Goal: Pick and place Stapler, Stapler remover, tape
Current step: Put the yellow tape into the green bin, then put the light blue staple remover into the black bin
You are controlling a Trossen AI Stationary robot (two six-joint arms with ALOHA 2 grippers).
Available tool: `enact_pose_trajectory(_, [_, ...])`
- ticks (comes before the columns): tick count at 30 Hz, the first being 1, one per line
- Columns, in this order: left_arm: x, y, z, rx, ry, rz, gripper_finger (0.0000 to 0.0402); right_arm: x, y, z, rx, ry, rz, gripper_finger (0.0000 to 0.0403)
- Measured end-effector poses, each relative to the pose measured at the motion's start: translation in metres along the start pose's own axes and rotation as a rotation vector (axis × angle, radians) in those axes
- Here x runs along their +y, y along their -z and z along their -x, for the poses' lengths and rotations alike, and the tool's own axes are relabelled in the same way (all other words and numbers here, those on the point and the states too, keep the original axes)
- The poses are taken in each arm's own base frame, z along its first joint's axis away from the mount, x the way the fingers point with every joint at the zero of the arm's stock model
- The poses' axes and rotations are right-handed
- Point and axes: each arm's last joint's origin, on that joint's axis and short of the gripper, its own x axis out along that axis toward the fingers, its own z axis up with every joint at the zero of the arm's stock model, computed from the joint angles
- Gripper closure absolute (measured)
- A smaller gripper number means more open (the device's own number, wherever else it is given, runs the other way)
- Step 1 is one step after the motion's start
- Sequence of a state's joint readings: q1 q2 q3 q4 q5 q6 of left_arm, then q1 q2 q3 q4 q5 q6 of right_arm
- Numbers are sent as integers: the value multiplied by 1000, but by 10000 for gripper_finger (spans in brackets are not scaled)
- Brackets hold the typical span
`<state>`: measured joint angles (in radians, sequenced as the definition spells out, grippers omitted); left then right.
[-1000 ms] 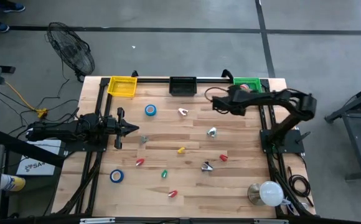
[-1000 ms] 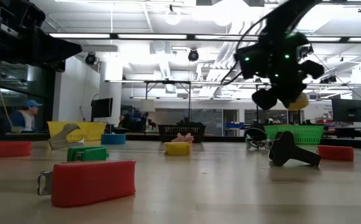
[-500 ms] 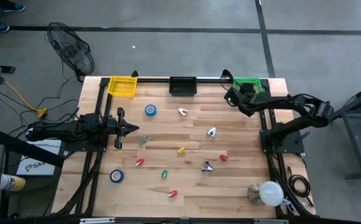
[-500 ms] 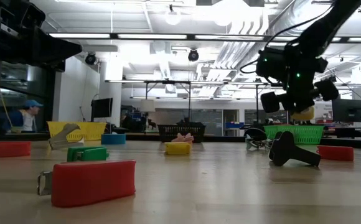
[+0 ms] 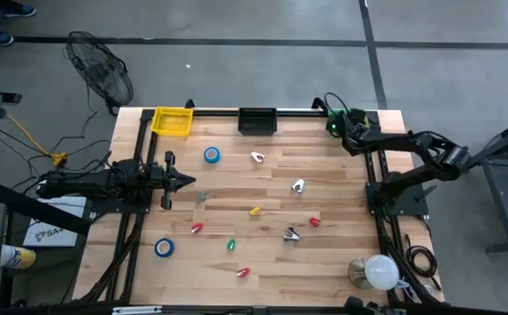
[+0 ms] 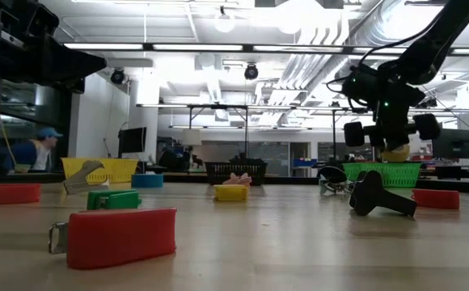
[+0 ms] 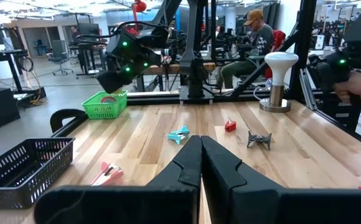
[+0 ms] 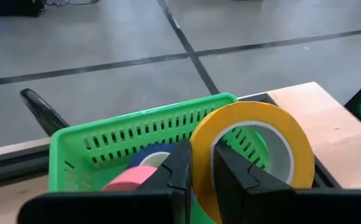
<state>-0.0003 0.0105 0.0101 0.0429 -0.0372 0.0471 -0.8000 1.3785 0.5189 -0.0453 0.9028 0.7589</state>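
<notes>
Yellow tape roll [image 8: 250, 151]: smooth ring, open centre, wall pinched between the right gripper's [image 8: 199, 163] dark fingers, held above the green basket [image 8: 93, 148]. Basket: slotted plastic, rectangular, at the table's [image 5: 342, 262] far right corner; pink and blue rolls inside. Left gripper [image 7: 200, 160]: fingers pressed together, empty, far from the basket across bare plank wood.

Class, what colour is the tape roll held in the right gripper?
Yellow tape roll, clearest in the right wrist view.
</notes>
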Motion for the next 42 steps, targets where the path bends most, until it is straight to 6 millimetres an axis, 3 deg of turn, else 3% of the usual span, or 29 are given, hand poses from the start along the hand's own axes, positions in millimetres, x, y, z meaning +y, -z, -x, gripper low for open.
enact_pose_trajectory(16, [0, 0, 0, 0, 0, 0, 400, 2, 5, -5, 6, 19, -12, 356])
enact_pose_trajectory(35, [0, 0, 0, 0, 0, 0, 400, 2, 5, -6, 9, 18, -10, 246])
enact_pose_trajectory(42, [0, 0, 0, 0, 0, 0, 400, 3, 5, -3, 4, 9, 5, 222])
